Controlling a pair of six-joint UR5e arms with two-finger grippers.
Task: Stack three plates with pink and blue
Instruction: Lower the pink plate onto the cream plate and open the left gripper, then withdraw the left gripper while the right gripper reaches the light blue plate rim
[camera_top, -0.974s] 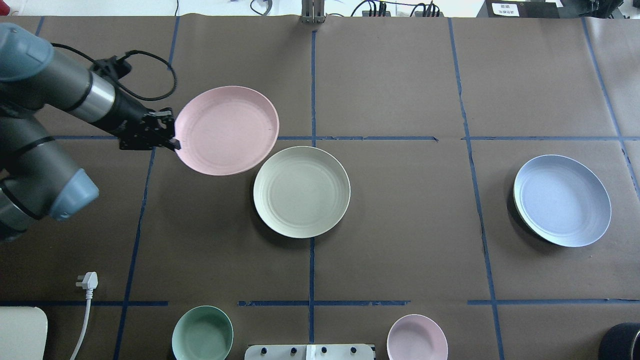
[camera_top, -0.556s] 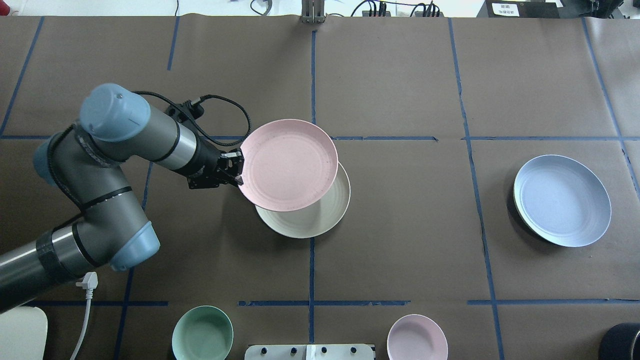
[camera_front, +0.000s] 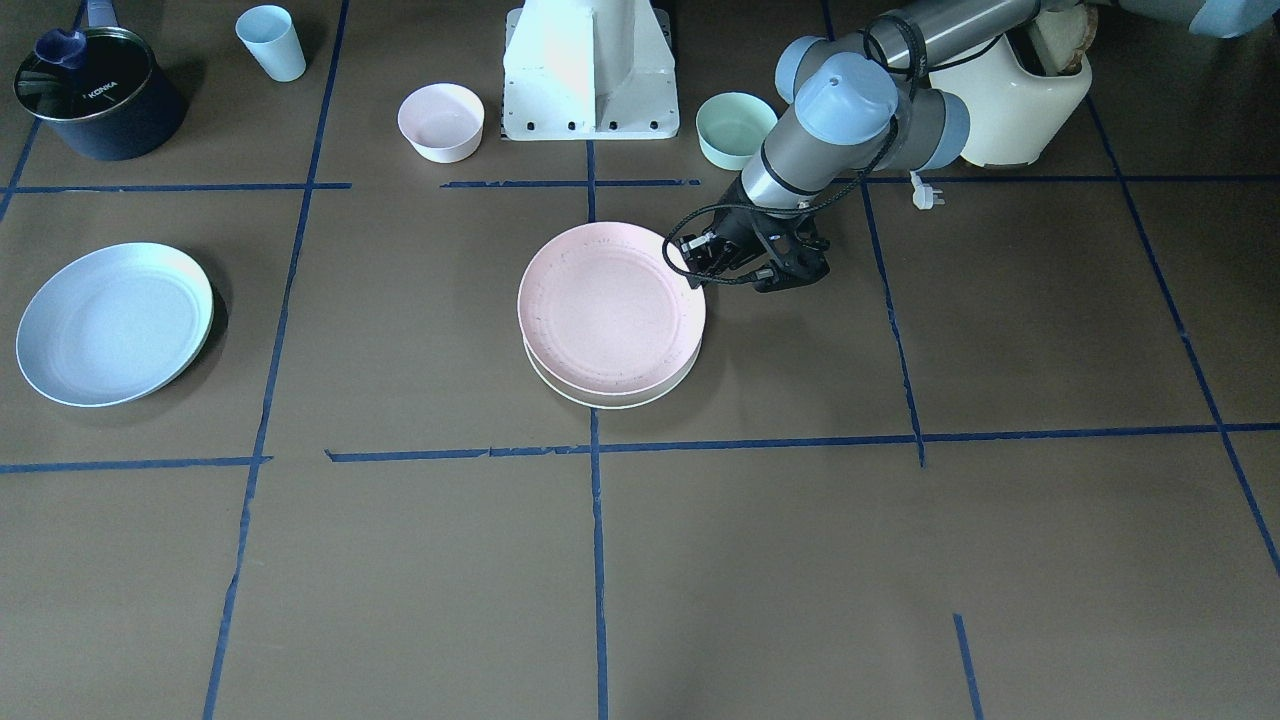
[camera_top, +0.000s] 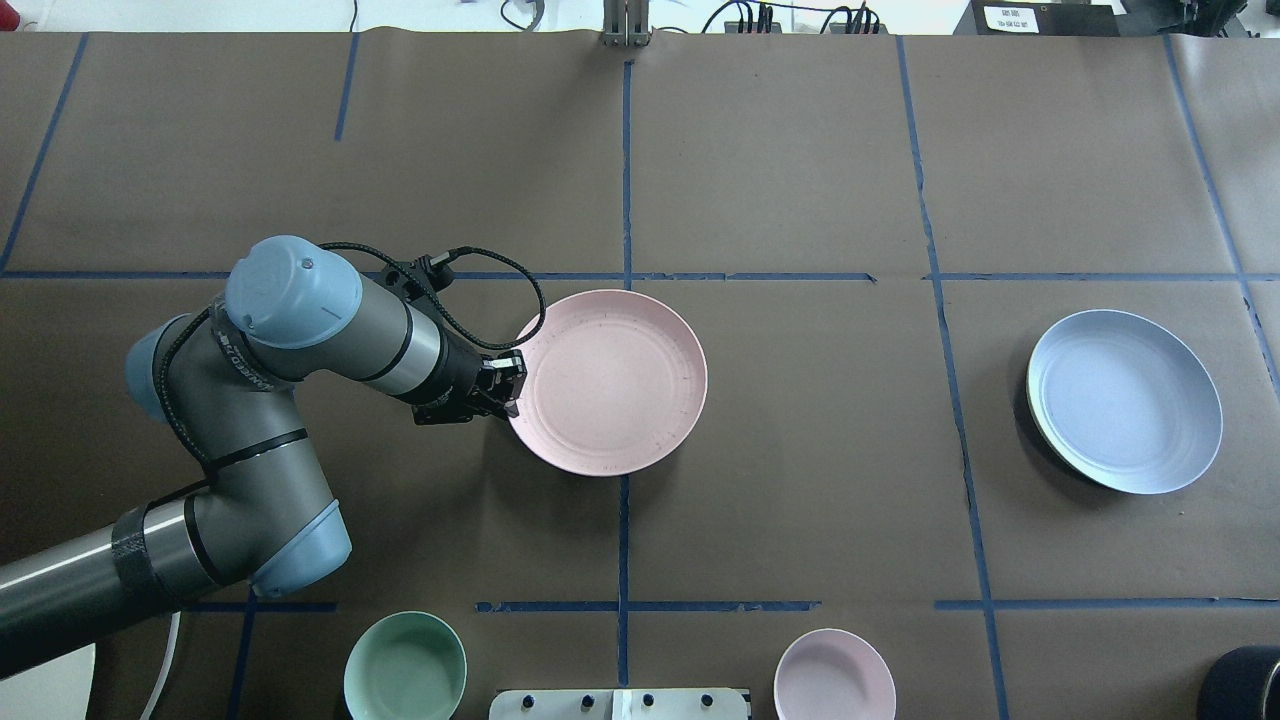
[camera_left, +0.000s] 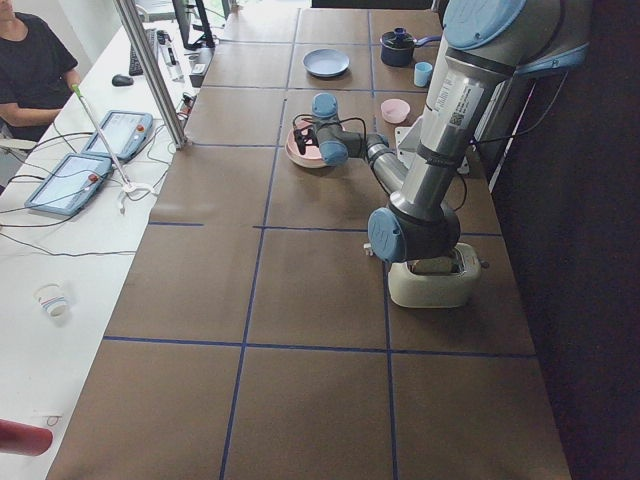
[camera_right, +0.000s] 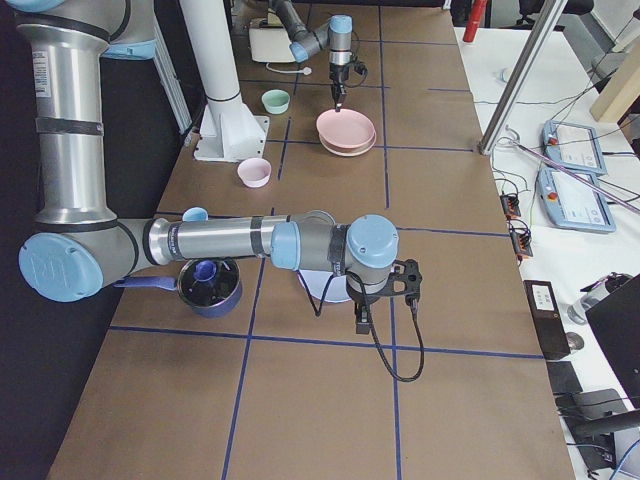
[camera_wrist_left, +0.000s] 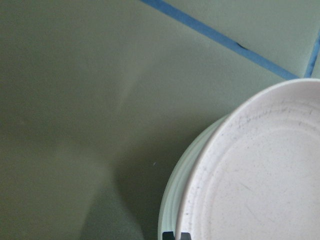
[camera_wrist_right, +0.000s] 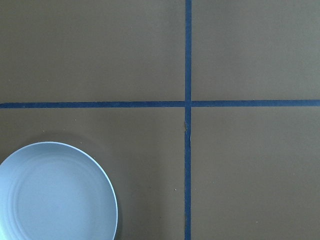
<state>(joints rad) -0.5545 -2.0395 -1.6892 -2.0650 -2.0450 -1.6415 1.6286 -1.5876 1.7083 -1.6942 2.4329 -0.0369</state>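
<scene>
The pink plate (camera_top: 610, 385) lies on top of the cream plate (camera_front: 600, 400) at the table's middle, and the cream one shows only as a rim under it. My left gripper (camera_top: 508, 385) is at the pink plate's left rim and shut on it. The left wrist view shows the pink plate (camera_wrist_left: 260, 185) sitting on the cream rim (camera_wrist_left: 175, 200). The light blue plate (camera_top: 1125, 400) lies alone on the right side. My right gripper (camera_right: 362, 325) hangs over the table near the blue plate (camera_wrist_right: 55, 195). I cannot tell if it is open or shut.
A mint-green bowl (camera_top: 405, 668) and a small pink bowl (camera_top: 834, 675) stand near the robot's base (camera_front: 590, 70). A dark pot (camera_front: 95, 90) and a blue cup (camera_front: 272, 42) stand at the robot's right. A white appliance (camera_front: 1020, 90) stands behind the left arm.
My left arm has carried the pink plate to the right and down from beside the cream plate onto it. The blue plate has not moved.
</scene>
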